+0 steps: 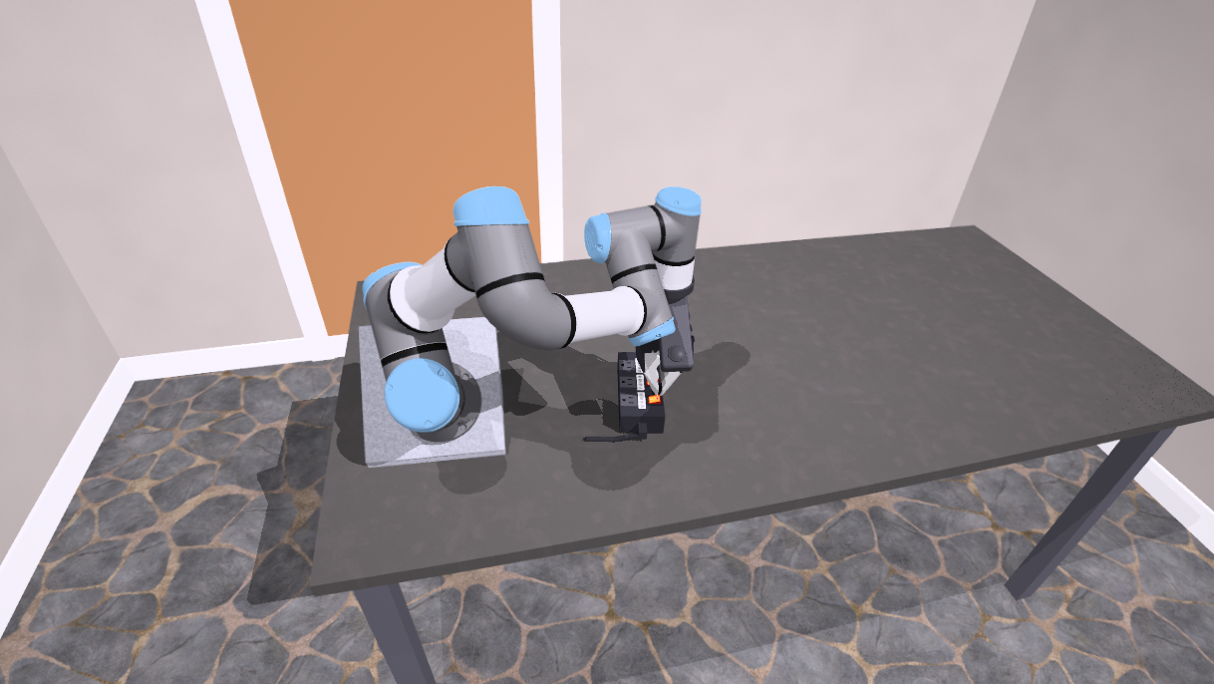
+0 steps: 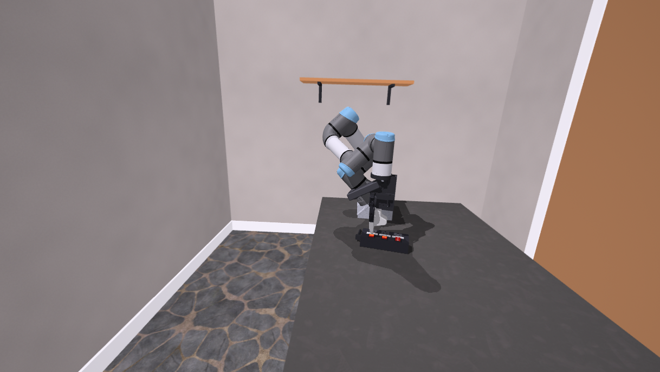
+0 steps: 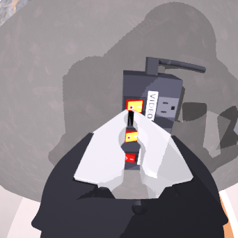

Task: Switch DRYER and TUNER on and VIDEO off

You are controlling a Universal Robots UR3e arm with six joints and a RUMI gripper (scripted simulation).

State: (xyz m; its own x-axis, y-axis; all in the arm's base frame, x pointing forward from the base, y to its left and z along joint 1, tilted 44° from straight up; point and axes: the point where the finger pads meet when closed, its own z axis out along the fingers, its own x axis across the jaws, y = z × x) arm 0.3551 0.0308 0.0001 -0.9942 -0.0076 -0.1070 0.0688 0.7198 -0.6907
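Note:
The black power strip [image 1: 641, 395] lies face up on the dark table; it also shows in the exterior view [image 2: 385, 241]. In the wrist view its three rocker switches run in a line. The far switch [image 3: 134, 105], beside the VIDEO label [image 3: 152, 104], glows orange. The middle switch [image 3: 131, 136] glows orange too. The near switch [image 3: 130, 158] is dark red. My fingers hide the other two labels. My gripper [image 3: 129, 111] [image 1: 654, 392] is shut and empty, pointing down, with its tips at the near edge of the VIDEO switch.
The strip's short black cord [image 1: 609, 437] sticks out at its front end, towards the table's front edge. The arm's grey base plate [image 1: 433, 395] sits at the table's left end. A wooden shelf [image 2: 356, 82] hangs on the wall behind.

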